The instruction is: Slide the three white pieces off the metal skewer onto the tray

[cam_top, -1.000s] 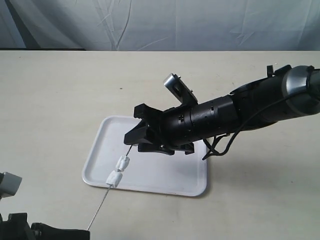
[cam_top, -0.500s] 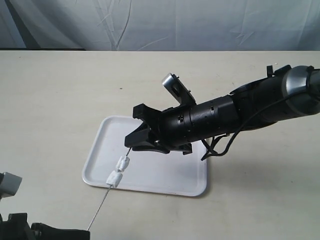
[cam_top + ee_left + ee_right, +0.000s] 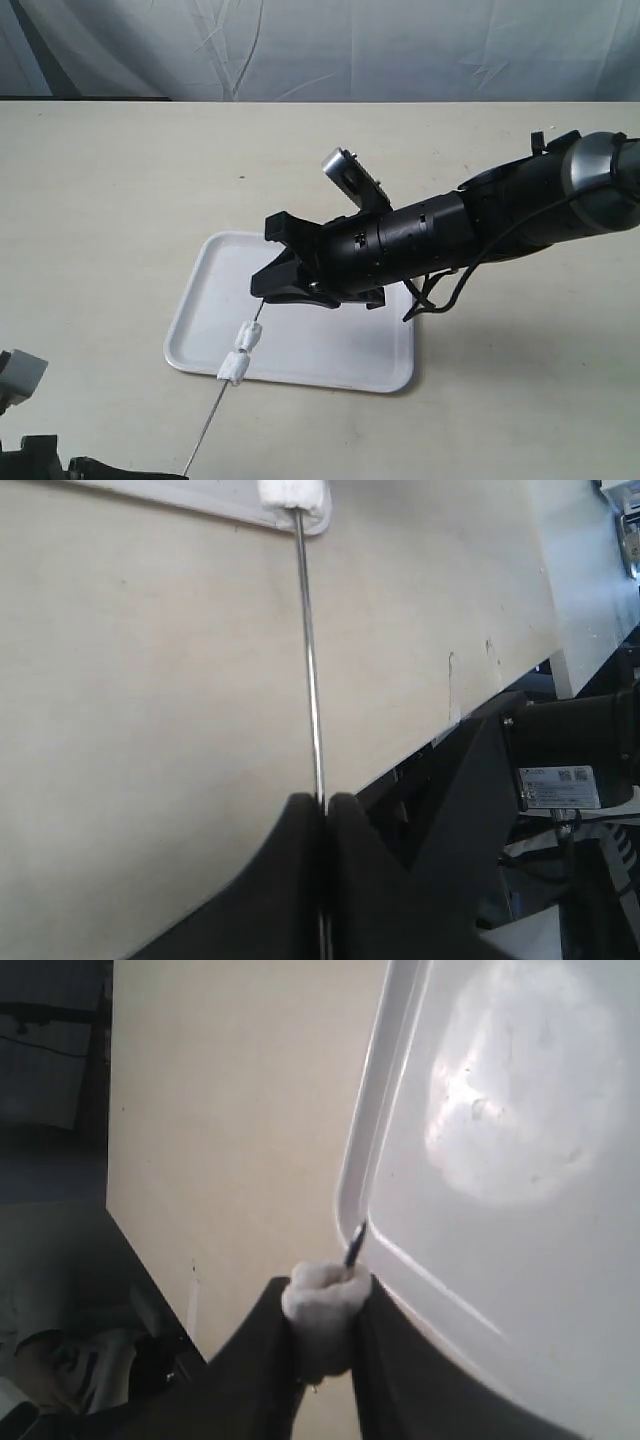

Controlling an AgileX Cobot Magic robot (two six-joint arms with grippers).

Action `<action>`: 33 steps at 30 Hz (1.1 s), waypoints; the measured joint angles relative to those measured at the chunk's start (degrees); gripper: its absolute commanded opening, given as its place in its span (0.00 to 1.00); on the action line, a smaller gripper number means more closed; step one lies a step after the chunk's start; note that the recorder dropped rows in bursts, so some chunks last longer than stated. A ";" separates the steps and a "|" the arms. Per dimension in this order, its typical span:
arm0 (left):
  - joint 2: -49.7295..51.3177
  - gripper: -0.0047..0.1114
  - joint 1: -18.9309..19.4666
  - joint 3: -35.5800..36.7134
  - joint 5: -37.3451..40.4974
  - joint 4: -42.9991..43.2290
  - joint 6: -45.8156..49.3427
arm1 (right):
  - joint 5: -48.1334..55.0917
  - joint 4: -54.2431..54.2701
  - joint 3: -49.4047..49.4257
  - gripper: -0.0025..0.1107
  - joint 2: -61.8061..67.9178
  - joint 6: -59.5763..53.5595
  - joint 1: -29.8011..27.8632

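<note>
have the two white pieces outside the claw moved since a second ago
Yes. The two white pieces shifted toward the tray's near rim; the lower one now overlaps it.

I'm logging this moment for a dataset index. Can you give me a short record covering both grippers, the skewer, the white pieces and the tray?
left gripper: shut on the metal skewer
right gripper: shut on one white piece; the skewer tip pokes out past it
other white pieces: two, threaded on the skewer near the tray's front rim
tray: flat under the right gripper; no loose piece visible on it
skewer pose: slanting from the left gripper up to the right gripper
</note>
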 measured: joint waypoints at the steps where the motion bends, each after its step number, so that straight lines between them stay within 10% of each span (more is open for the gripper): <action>1: 0.00 0.04 0.00 0.00 -0.01 0.00 -0.12 | -0.58 -0.22 -0.38 0.17 0.00 0.00 0.00; 11: 0.00 0.04 0.00 0.00 2.24 13.19 -10.98 | -11.47 -0.53 -7.56 0.17 0.05 -0.81 0.00; 20: 0.00 0.04 0.00 0.00 -12.06 13.41 -12.90 | -7.11 -27.81 -7.91 0.33 0.14 7.01 0.00; 33: 0.00 0.04 0.00 0.00 -13.88 10.46 -12.81 | 1.98 -19.73 -7.91 0.40 0.18 15.18 0.00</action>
